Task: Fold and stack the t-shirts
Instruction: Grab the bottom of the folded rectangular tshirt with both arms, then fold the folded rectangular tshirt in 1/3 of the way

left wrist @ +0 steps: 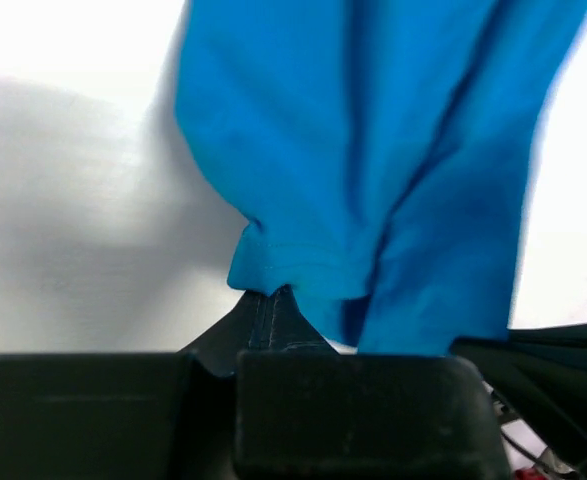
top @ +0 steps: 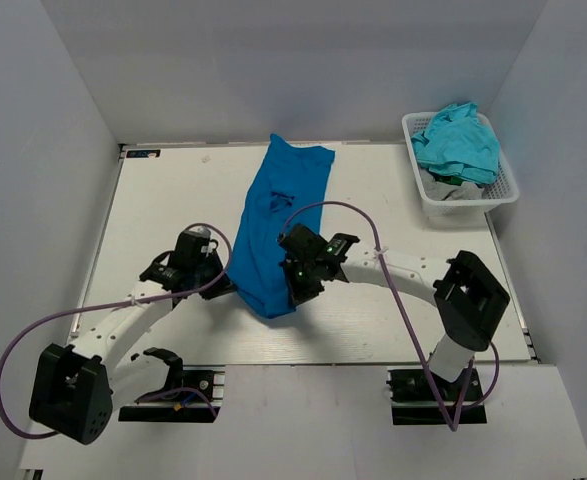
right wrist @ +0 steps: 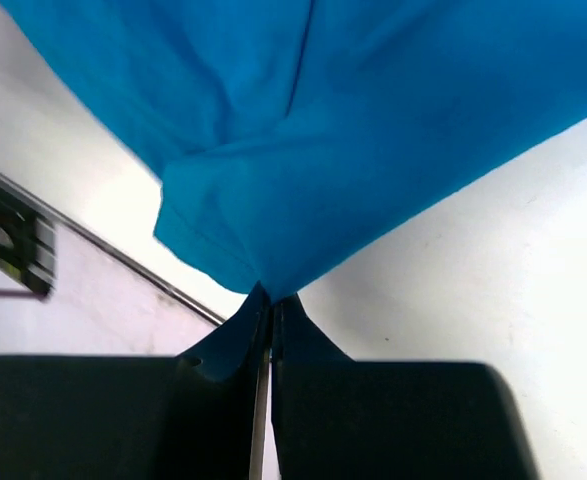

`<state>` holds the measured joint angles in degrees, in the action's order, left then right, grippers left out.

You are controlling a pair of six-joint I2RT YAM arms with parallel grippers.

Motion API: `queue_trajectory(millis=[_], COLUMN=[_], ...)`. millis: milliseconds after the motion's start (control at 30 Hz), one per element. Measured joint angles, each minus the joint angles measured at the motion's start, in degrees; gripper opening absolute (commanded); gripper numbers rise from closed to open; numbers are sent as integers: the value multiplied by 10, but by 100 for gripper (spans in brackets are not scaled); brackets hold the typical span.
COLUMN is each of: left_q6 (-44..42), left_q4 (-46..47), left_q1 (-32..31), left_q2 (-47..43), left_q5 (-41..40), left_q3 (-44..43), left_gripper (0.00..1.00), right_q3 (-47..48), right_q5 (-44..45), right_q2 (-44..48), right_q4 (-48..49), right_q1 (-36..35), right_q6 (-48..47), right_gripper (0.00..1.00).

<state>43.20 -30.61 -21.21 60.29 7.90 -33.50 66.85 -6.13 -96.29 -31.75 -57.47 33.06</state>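
- Fabric is pinched in both sets of fingers. The left fingers (left wrist: 269,310) are pressed together on a hemmed corner of the royal blue t-shirt (left wrist: 373,150), with no gap showing between them.
- The right fingers (right wrist: 271,308) are likewise closed tight, with a folded corner of the same shirt (right wrist: 373,120) caught at their tips.
- From the left wrist, the cloth spreads up and away from the clamped hem in soft vertical folds and throws a grey shadow on the white counter to its left.
- From the right wrist, the cloth fans out from the pinch point, with one layer doubled over another just above the tips.
- From above, the left fingers (top: 230,283) hold the shirt's near left edge and the right fingers (top: 295,292) its near right edge, the two close together with the narrowed near end between them.
- The royal blue t-shirt (top: 278,210) runs lengthwise down the middle of the counter (top: 163,200), its far end lying flat near the far edge and its body gathered into a long band.
- A white lattice basket (top: 463,207) sits at the far right corner, well apart from the blue shirt.
- Turquoise t-shirts (top: 460,140) are heaped in the basket and rise above its rim.
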Motion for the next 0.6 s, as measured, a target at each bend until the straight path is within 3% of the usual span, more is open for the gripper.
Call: queue_trajectory(millis=[200,600], left_q6=[-5,-44], left_q4=[29,82], left_q1=[1,5], left_q2=[54,284], left_q5=[-5,-25], left_q3=[-92,-323], left_gripper=[0,0], right_q3=[79,273], right_q5=[26,46], right_q2=[-11,-121], right_q4=[-19,-64], right_q1=[42,161], right_q6=[9,-40], right_gripper=[0,0])
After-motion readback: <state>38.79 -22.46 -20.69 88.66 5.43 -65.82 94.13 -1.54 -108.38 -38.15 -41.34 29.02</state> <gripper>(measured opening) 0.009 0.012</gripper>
